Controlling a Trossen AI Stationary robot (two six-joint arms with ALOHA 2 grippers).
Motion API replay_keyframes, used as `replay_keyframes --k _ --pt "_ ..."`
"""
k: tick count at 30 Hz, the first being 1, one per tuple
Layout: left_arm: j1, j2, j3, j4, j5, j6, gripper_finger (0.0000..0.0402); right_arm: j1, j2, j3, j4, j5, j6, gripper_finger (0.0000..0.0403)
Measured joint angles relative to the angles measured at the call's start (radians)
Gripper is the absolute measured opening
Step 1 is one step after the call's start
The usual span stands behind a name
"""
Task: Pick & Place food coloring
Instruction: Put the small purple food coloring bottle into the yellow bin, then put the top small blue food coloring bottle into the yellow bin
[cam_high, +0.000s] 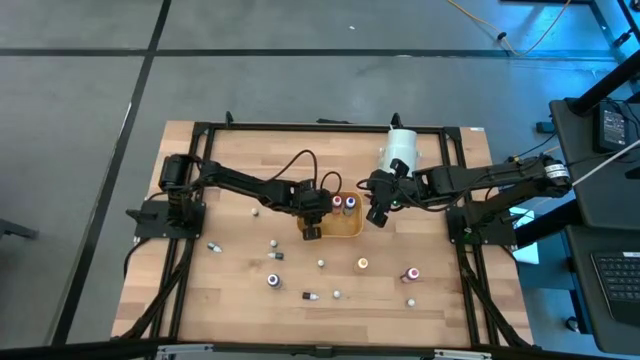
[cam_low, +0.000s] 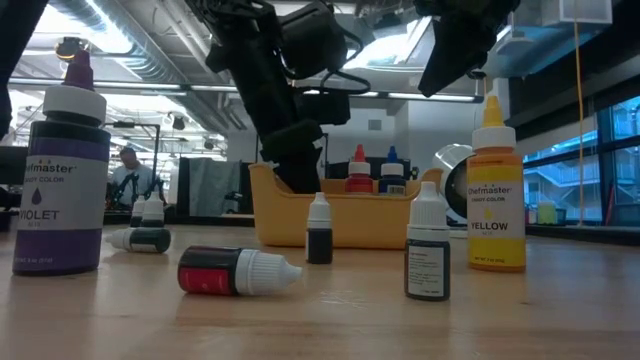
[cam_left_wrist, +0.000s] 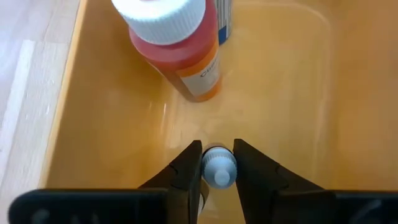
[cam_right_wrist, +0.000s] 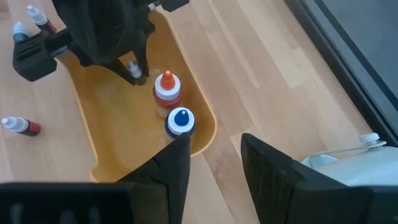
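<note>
- Left tool is clamped on one small white-capped vial, low inside the orange tray.
- Two bottles stand in the tray: red-capped and blue-capped.
- Right tool hovers at the tray's 3 o'clock, its fingers parted and holding nothing.
- About ten bottles are scattered on the tabletop.

A shallow orange tray is set near the middle of the wooden surface. A large white cylinder is laid near the far edge, beside the tray. A person is seen in the room beyond.
</note>
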Motion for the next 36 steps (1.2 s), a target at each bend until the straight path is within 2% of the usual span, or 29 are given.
replay_keyframes --k 11,18,23,29,34,36 --pt "0.0 0.0 0.0 -0.001 0.0 -0.023 0.0115 0.0 0.0 0.0 0.0 0.0 0.0 0.0145" --pt "0.0 -0.005 0.0 -0.008 0.0 -0.023 0.0119 0.0 0.0 0.0 0.0 0.0 0.0 0.0145" --pt "0.0 -0.06 0.0 -0.039 0.0 -0.023 0.0116 0.0 0.0 0.0 0.0 0.0 0.0 0.0145" --pt "0.0 -0.199 0.0 -0.219 -0.001 -0.045 0.012 0.0 0.0 0.0 -0.002 0.0 -0.001 0.0145" --pt "0.0 -0.316 -0.006 -0.53 -0.005 -0.161 0.0119 0.0 0.0 -0.001 -0.005 0.0 -0.001 0.0145" --pt "0.008 -0.361 -0.03 -0.602 -0.004 -0.218 0.0117 0.0 0.0 -0.001 -0.005 0.0 -0.001 0.0145"
